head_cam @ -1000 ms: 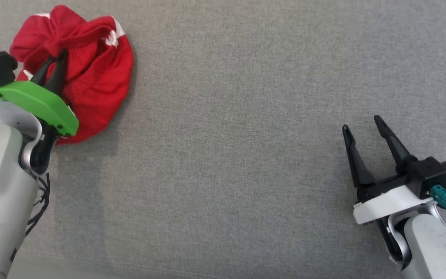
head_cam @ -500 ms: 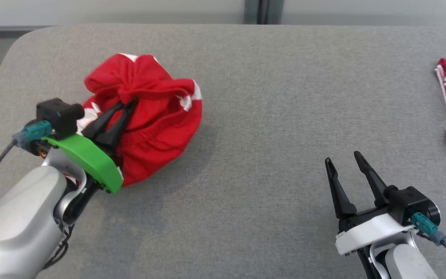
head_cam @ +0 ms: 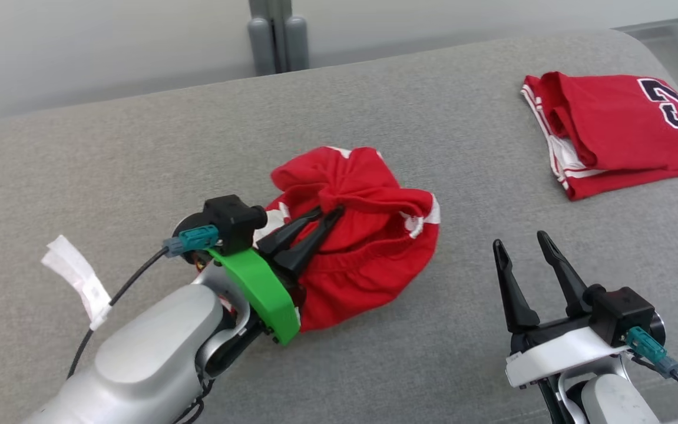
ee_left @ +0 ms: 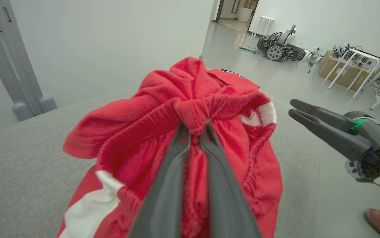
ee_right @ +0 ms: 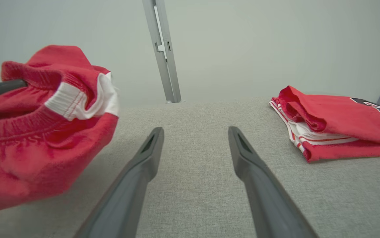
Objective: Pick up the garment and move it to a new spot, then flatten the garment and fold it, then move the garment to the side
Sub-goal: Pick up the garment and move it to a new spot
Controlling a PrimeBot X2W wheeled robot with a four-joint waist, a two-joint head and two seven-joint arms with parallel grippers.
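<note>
Head view: your garment, a bunched red piece with white trim, hung gathered at the tips of the left gripper. Its two dark fingers were pressed almost together on a pinch of ribbed hem. In the left wrist view the cloth ballooned out past and around both fingertips, with a white band showing low on the fingers' left. Whether the bundle's underside touched the grey cloth surface could not be told.

To the right of that arm, clear of the garment, your right gripper stood with its fingers spread wide and nothing between them, pointing ahead over bare grey fabric. In the right wrist view the garment lay off the fingers' left.

Ahead of the right gripper's tips and to their right, well apart, a folded red jersey lay flat on the surface. It showed a dark number on top and white striped edging at its near side.

Behind the left gripper, a green plate capped the wrist, and a white tag hung on the cable trailing off to its left. A grey post rose beyond the surface's far edge.
</note>
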